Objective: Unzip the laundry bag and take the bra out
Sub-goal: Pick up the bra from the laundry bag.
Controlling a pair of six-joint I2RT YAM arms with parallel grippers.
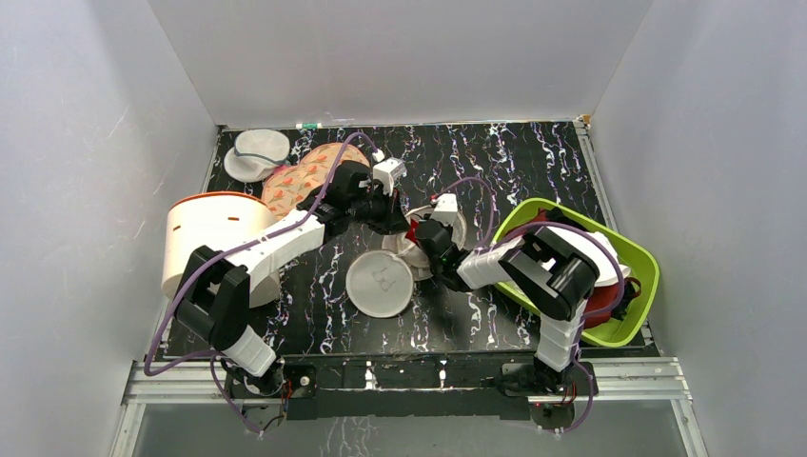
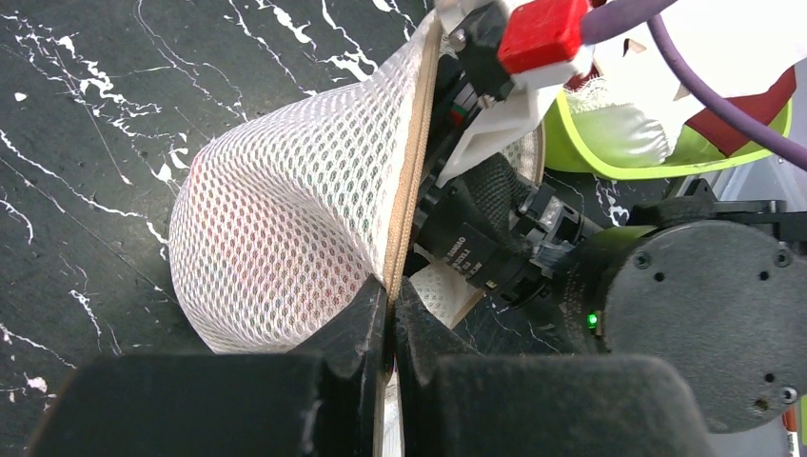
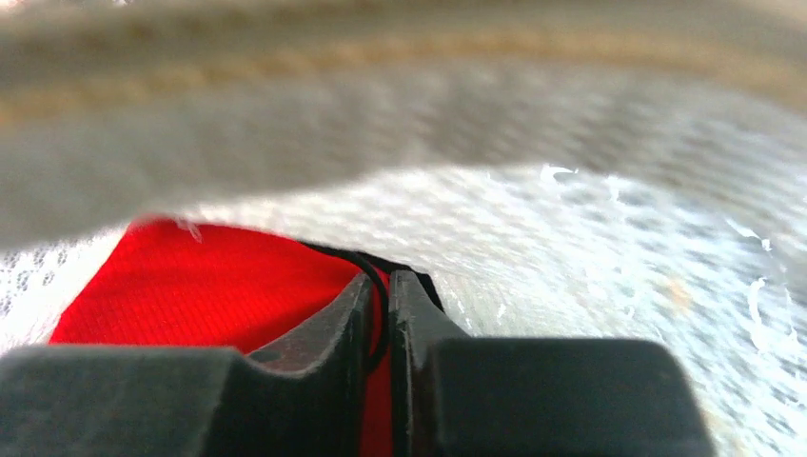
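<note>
The cream-white mesh laundry bag (image 1: pixel 381 283) lies open in the middle of the table. One disc half lies flat and the other (image 2: pixel 285 228) is lifted on edge. My left gripper (image 2: pixel 392 307) is shut on the bag's tan zipper rim (image 2: pixel 411 171); in the top view it (image 1: pixel 390 217) is at the bag's far side. My right gripper (image 3: pixel 381 297) is inside the bag, shut on the bright red bra (image 3: pixel 219 286) and its thin dark strap. In the top view it (image 1: pixel 419 234) shows with a bit of red bra (image 1: pixel 411 231) beside it. Most of the bra is hidden.
A white tub with an orange rim (image 1: pixel 205 238) stands at the left. A green basin (image 1: pixel 638 262) with maroon garments is at the right. A smaller greyish mesh pod (image 1: pixel 255 152) and a patterned pod (image 1: pixel 305 181) lie at the back left.
</note>
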